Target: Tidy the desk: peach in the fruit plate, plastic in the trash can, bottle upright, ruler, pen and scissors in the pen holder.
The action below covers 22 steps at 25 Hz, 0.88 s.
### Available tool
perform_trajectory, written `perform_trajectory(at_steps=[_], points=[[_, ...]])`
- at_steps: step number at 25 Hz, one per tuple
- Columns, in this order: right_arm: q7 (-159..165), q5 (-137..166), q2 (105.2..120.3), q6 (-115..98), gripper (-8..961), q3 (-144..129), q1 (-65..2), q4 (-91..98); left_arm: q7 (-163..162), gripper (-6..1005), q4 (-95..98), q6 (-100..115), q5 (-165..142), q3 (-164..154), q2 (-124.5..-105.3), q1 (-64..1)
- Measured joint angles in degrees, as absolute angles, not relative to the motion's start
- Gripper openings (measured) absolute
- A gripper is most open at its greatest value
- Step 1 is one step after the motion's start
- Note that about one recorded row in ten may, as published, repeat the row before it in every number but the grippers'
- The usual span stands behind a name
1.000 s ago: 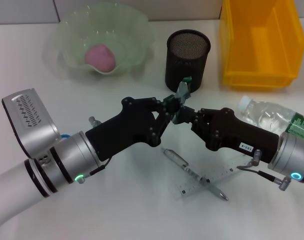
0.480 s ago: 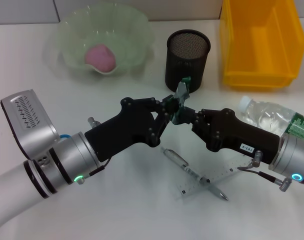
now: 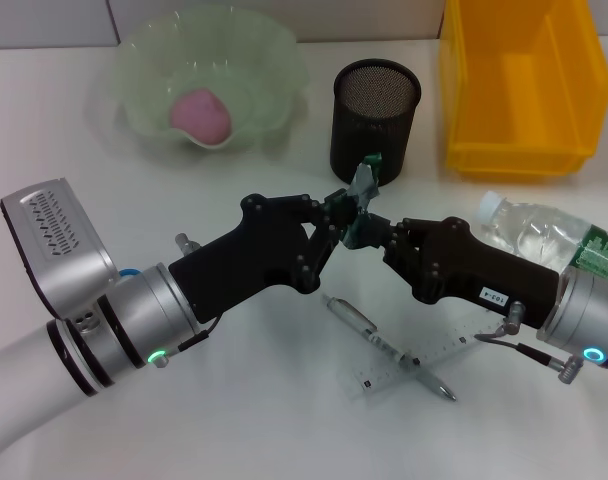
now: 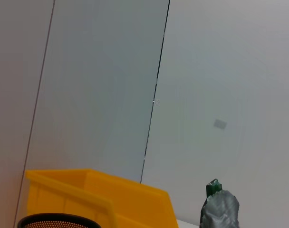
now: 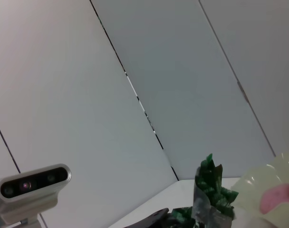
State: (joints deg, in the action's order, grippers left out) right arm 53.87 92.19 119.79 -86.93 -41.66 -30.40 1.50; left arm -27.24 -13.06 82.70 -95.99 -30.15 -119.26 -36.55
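Held thing: a crumpled scrap of green and silver plastic (image 3: 362,192), lifted off the counter (image 3: 234,400) at its middle, just in front of the pen holder (image 3: 375,118).
Left tool (image 3: 336,212): reaches in from the near left corner, fingers clenched on the plastic's lower left side.
Right tool (image 3: 369,235): reaches in from the near right edge, fingers clenched on the same scrap from the other side, so both tools meet on it, tip to tip.
Key relation: the trash can (image 3: 524,85), a yellow bin, stands at the far right corner, beyond and to the right of the plastic; the right arm is the nearer one to it, and I judge the scrap must pass to one tool alone before it can travel there.
In the way: the pen holder stands just behind the plastic and to the left of the bin; a straight path toward the bin skirts its right side.
Fruit plate (image 3: 206,70): far left part of the counter, peach (image 3: 201,113) already in it.
Bottle (image 3: 549,238): lying on its side by the right edge, just behind the right arm.
Pen (image 3: 389,348) and ruler (image 3: 439,355): crossed on the counter near the front edge, under the right arm's reach.
Scissors: none in view.
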Motion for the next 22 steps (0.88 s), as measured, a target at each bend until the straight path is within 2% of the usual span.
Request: perform_trajectory(at_steps=[15,22], points=[[53.87,92.19,119.79,-86.92,-2,-41.39,-30.48,1.49,-27.16,31,-12.63,82.77,-96.51,-29.91,-119.26,-36.66],[53.87,92.18,119.79,-86.86,-2,-41.16,-30.57,1.49,-27.6,227,-12.51,82.55,-96.53,-28.76,-119.27,-36.71]])
